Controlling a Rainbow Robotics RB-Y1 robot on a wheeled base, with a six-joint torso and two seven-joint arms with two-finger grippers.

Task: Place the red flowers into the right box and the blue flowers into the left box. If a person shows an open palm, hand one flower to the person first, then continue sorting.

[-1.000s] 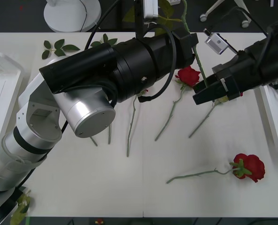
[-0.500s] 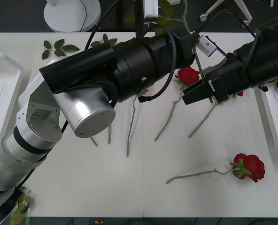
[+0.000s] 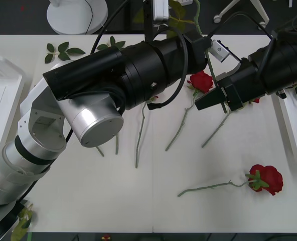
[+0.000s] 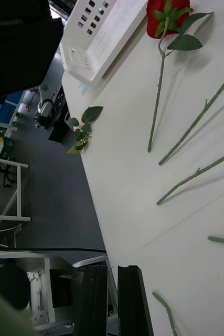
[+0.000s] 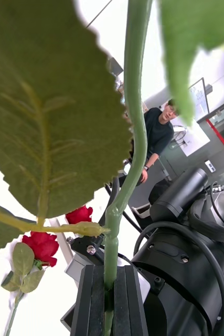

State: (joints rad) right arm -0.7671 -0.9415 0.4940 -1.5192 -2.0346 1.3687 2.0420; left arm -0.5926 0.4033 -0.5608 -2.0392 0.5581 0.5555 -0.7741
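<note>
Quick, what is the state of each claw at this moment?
Left claw: closed on a green flower stem.
Right claw: closed, holding a green stem, low over the table.

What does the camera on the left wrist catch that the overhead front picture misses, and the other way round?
Left wrist alone: the left pincer shut on a green stem, big leaves close up, and a person in dark clothing standing behind. Front alone: a rose lying near the table's front edge, loose stems, and trays at both edges. Both: the white table, red blooms and the black arms.
</note>
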